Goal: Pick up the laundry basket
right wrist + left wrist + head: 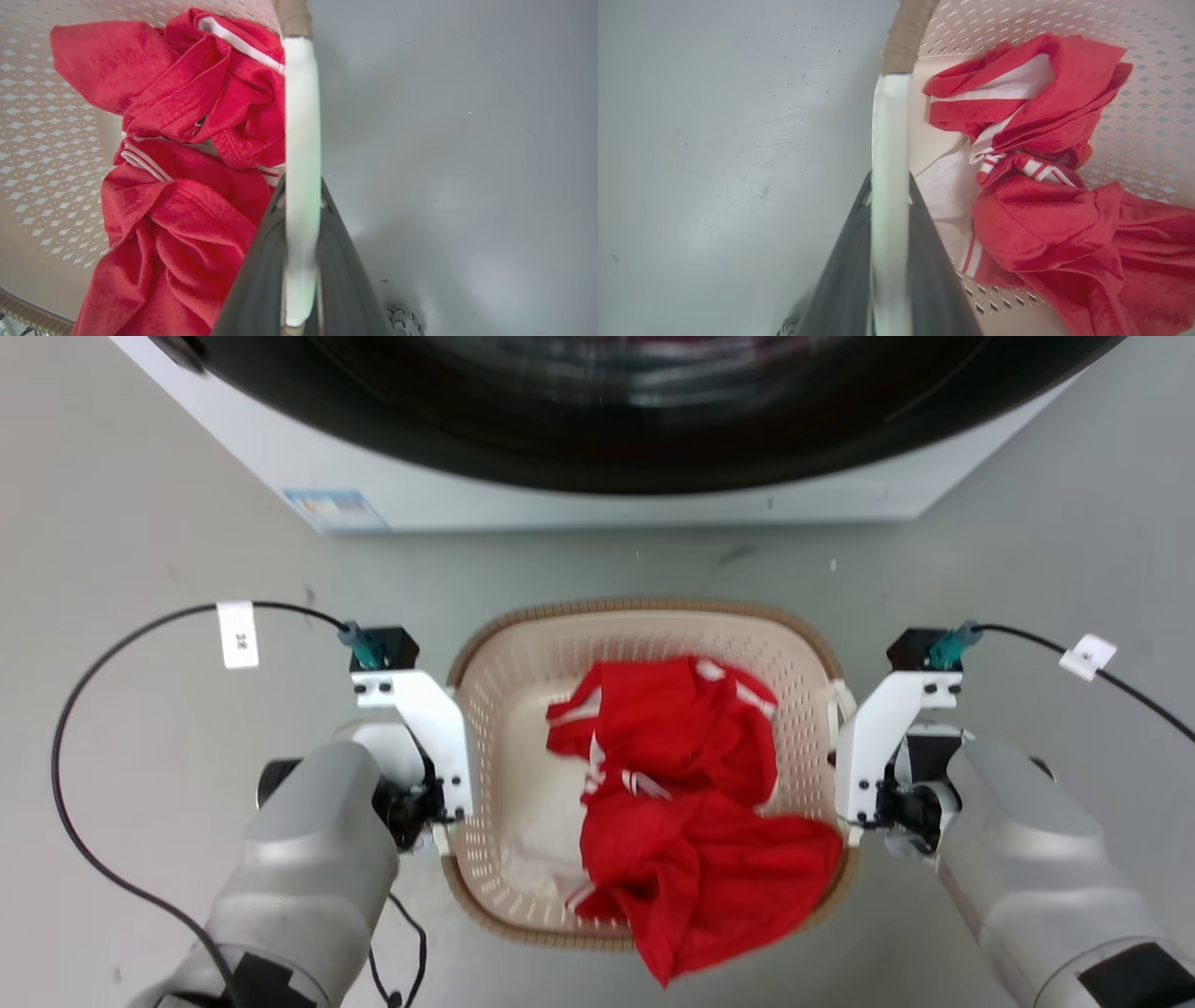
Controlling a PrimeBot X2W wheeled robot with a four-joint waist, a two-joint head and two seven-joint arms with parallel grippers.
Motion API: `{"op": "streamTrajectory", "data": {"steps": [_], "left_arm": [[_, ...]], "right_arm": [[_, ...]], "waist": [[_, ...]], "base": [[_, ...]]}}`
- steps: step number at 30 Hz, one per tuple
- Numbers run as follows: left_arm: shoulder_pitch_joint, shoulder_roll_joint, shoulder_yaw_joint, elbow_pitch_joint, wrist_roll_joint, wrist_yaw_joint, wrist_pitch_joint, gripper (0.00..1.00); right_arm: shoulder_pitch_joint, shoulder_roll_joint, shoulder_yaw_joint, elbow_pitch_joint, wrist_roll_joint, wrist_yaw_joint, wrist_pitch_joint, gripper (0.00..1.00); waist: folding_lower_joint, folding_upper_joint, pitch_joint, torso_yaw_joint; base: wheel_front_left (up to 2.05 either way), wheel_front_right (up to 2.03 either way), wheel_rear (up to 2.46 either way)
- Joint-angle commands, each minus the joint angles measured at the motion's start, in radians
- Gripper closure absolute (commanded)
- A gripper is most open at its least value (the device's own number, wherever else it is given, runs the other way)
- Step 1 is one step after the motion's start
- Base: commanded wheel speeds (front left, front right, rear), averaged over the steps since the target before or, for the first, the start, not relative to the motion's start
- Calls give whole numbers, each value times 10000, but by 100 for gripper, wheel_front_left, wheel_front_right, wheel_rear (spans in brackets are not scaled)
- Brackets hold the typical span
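I see the beige perforated plastic laundry basket point(644, 609), brown woven-look rim, between my two arms. It is just in front of the white front-loading washer point(597, 504), on or above the grey floor point(140, 523); I cannot tell which. Crumpled red clothes point(691, 784) lie inside. My left pincer point(890, 186) is clenched on the white left handle point(889, 121), and my right pincer point(302, 186) on the white right handle point(301, 93).

You have a smooth grey floor point(140, 523), faintly scuffed, and ahead a white washer point(448, 502) with a dark round door point(635, 411) and a small blue label point(334, 509).
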Motion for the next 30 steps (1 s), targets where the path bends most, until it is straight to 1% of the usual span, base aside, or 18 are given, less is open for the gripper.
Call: {"op": "streamTrajectory", "data": {"steps": [1, 10, 19, 24, 30], "left_arm": [[210, -373, -118, -239, -215, -132, 174, 100], [1020, -307, -562, -457, -998, -139, 1330, 100], [1502, -41, -908, -447, -1532, -139, 2305, 100], [1771, 5, -1077, -440, -1721, -137, 2535, 100], [2146, -68, -1299, -410, -1887, -138, 2624, 100]], "right_arm": [[205, 299, 105, -156, 247, 73, 301, 100], [922, 356, 419, -281, 969, 91, 1662, 100], [1292, 343, 309, -54, 1516, 91, 2806, 100], [1521, 330, 231, 58, 1604, 91, 3155, 100], [1867, 329, 140, 114, 1608, 92, 3278, 100]], "waist": [[0, 0, -964, 60], [0, 0, -2758, 165], [0, 0, -3939, 208], [0, 0, -4402, 230], [0, 0, -4874, 233]], "base": [[0, 0, 0], [0, 0, 0], [0, 0, 0], [0, 0, 0], [0, 0, 0]]}}
